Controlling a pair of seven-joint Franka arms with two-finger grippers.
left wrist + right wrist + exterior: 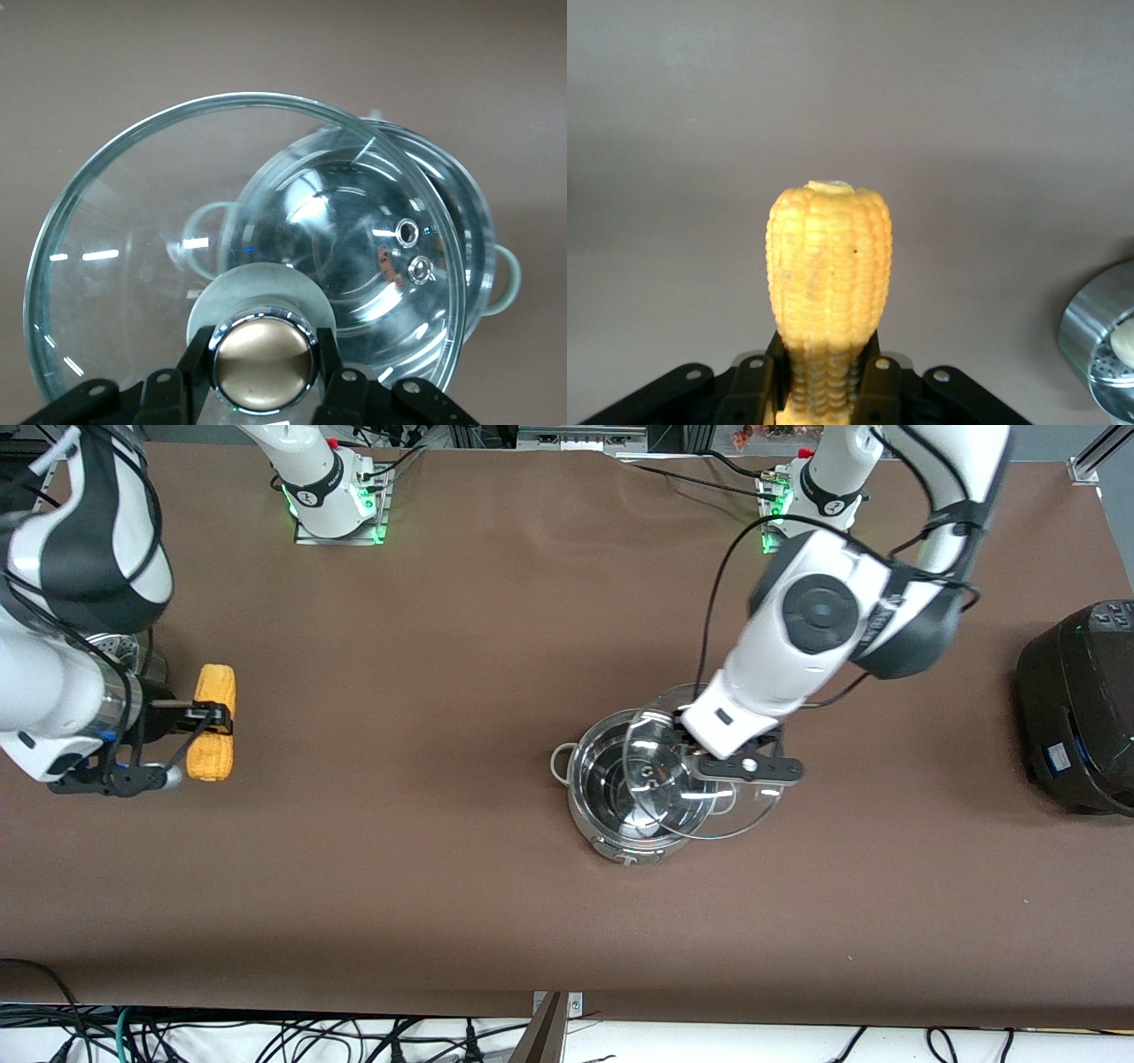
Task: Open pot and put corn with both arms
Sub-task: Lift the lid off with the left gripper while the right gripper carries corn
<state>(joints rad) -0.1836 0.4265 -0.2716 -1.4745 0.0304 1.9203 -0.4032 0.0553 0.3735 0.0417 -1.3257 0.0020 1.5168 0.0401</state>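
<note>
The shiny steel pot (620, 797) stands open near the table's middle; it also shows in the left wrist view (354, 248). My left gripper (709, 766) is shut on the metal knob (262, 358) of the clear glass lid (753, 815), held about level over the pot's side toward the left arm's end. The glass lid (133, 266) fills the left wrist view. My right gripper (211, 718) is shut on the yellow corn (213, 722) at the right arm's end of the table. In the right wrist view the corn (829, 266) sticks out between the fingers (879, 385).
A black rice cooker (1083, 704) stands at the left arm's end. A steel steamer pot (1107, 345) with a white bun shows at the edge of the right wrist view, mostly hidden under the right arm in the front view.
</note>
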